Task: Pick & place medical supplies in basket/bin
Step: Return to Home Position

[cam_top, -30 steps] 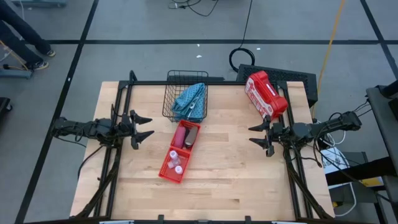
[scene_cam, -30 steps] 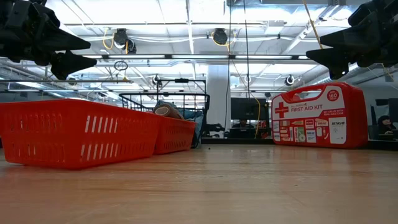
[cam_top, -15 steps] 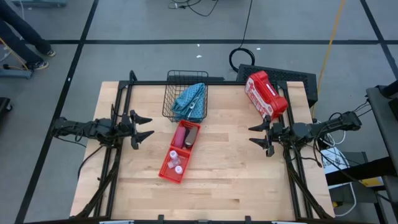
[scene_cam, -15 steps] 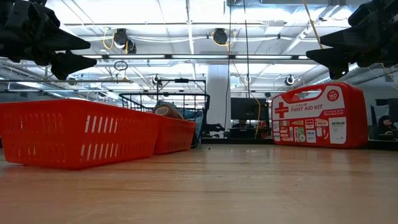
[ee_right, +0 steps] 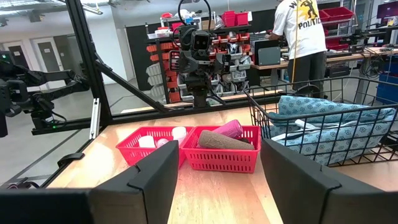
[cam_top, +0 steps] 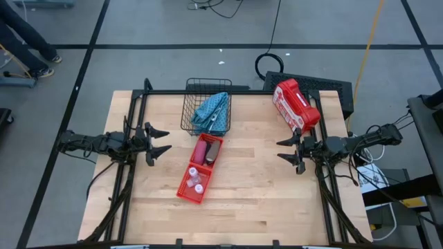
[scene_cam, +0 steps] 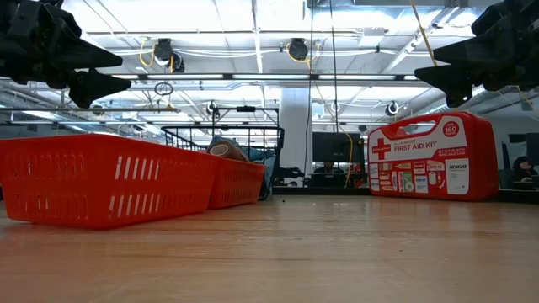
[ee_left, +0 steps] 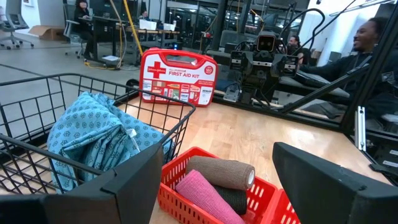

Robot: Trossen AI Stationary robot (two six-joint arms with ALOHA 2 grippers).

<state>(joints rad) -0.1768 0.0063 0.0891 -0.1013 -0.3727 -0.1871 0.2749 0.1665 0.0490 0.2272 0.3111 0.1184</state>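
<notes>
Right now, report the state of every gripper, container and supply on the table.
Left gripper: open, empty, above the table's left side.
Right gripper: open, empty, above the table's right side.
Wire basket: upright, holding the blue pouch.
Red bin by the basket: holds brown, pink and black bandage rolls.
Other red bin: holds small white vials.
First aid case: shut, standing upright.

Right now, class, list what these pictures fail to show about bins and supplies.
Low view: near red bin hides its own contents; far red bin covers much of the black wire basket.
High view: white vials too small to read.
Left wrist view: brown roll and pink roll cover most of the black bandage roll.
Left gripper, right gripper: open, at opposite table edges.
</notes>
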